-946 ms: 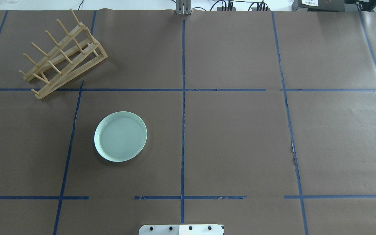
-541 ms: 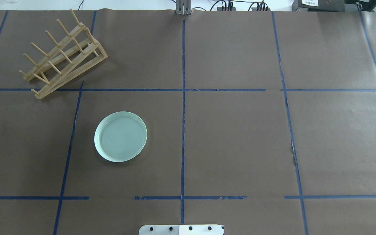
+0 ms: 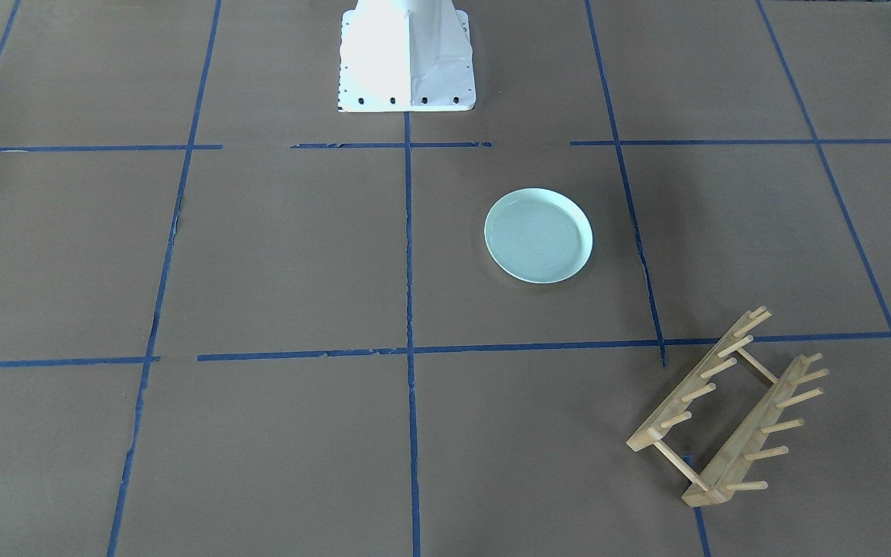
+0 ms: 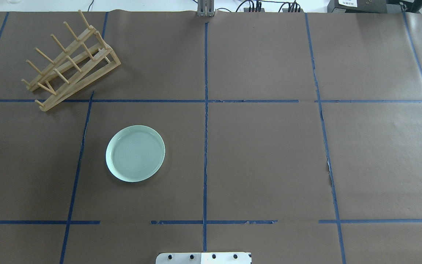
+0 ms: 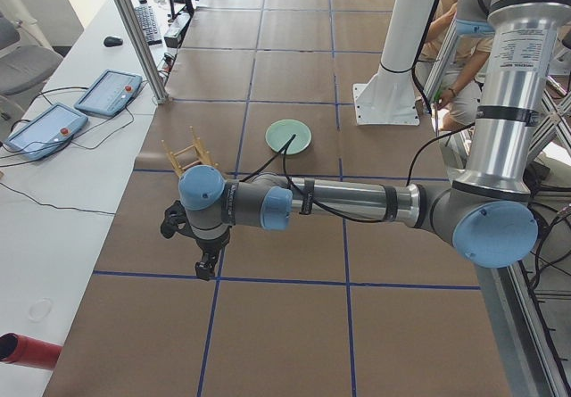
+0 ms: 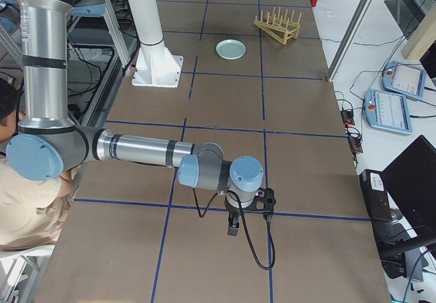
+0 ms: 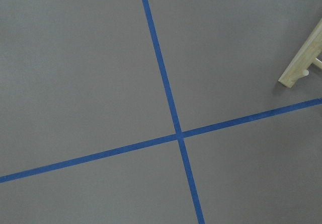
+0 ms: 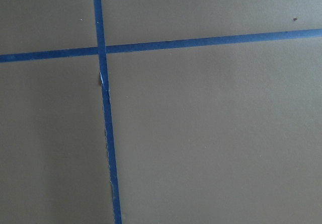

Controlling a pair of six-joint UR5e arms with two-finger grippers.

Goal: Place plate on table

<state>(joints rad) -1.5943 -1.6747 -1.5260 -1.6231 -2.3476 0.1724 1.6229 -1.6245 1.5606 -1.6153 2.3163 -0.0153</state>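
A round pale mint-green plate point(image 4: 135, 153) with a low rim and faint concentric rings lies flat on the large brown paper-covered desk point(image 4: 266, 157). It sits in the near-left part, inside a rectangle of blue tape lines point(image 4: 205, 146). Well apart from it, at the far left, a light wooden peg rack point(image 4: 71, 61) stands at an angle, its near end crossing a tape line. A white base plate point(image 4: 203, 257) with dark bolts shows at the near edge, centre.

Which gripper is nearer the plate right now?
Left. The left gripper hovers near the wooden rack, on the same half as the plate; the right gripper hangs over the opposite end of the table.
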